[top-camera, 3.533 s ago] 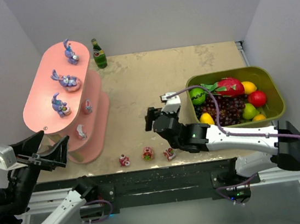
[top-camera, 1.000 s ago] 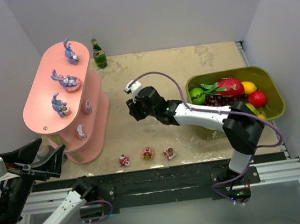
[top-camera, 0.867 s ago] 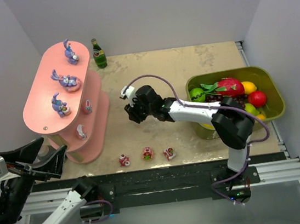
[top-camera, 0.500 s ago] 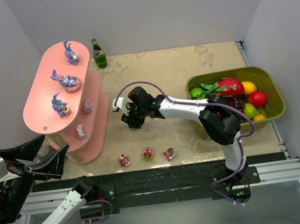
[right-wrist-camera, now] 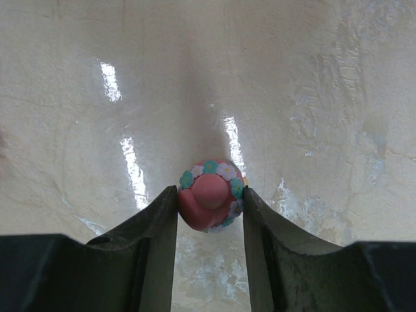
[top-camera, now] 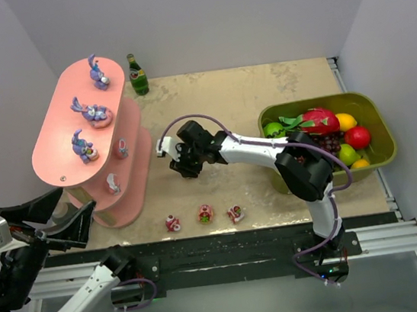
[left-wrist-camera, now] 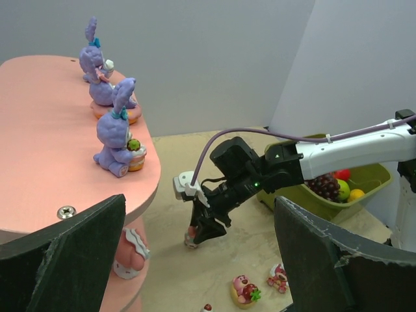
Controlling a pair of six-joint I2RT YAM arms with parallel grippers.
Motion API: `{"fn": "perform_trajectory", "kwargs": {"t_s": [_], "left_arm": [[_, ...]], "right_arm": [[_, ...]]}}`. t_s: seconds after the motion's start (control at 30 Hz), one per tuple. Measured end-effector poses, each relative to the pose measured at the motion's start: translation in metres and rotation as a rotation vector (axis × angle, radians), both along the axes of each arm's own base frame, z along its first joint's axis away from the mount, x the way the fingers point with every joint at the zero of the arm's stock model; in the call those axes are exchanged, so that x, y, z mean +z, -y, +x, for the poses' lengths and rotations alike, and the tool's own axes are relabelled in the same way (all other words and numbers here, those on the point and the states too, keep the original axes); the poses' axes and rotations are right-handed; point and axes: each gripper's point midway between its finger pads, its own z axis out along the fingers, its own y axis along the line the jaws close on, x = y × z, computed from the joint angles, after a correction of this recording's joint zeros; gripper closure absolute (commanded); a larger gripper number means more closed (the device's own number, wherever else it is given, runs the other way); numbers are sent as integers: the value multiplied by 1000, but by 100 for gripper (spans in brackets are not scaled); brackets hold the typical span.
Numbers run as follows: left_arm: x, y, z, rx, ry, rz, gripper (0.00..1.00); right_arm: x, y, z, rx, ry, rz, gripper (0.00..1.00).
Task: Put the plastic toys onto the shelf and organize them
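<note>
- Fingers of the right claw are pressing against both sides of a small pink toy, a rounded figure ringed with white and teal flowers. The claw is clenched on it in the middle of the right wrist view.
- In the top view the right claw is pointing down at the tabletop, left of centre, with its arm reaching in from the right side of the frame. Whether the pink toy is resting on the surface or hanging just off it cannot be told.
- In the left wrist view the same claw is showing low in the middle of the frame, its tip down at the tabletop, to the right of the shelf's lower tiers.
- The shelf is standing in the upper left of the top view, and three purple bunny figures are sitting in a row along its top tier.
- Two small toys are sitting on the middle tier, along the shelf's right edge.
- Three more toys are lying in a line near the bottom edge of the tabletop, below the right claw and apart from it.
- The left claw is hanging at the lower left of the top view, beside the near end of the shelf, with its fingers spread wide and gripping nothing.
- A green bottle is standing upright at the top, just right of the shelf's far end.
- An olive-green tub is holding fruits at the right side of the frame.
</note>
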Motion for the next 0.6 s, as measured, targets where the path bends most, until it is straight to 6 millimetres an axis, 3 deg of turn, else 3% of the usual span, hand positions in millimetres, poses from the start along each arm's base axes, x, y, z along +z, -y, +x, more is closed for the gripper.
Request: {"fn": "perform_trajectory", "kwargs": {"t_s": [0.13,0.37,0.5,0.6], "left_arm": [[0,-1,0,5,-1,0,0],[0,-2,1,11,-2,-2,0],[2,-3,-1,11,2,-6,0],[5,-7,-5,11,7,-15,0]], "right_arm": [[0,1,2,-5,8,-7,52],[0,8,2,-45,25,5,31],[20,12,2,-86,56,51,25],[47,12,9,-140,111,118,23]]}}
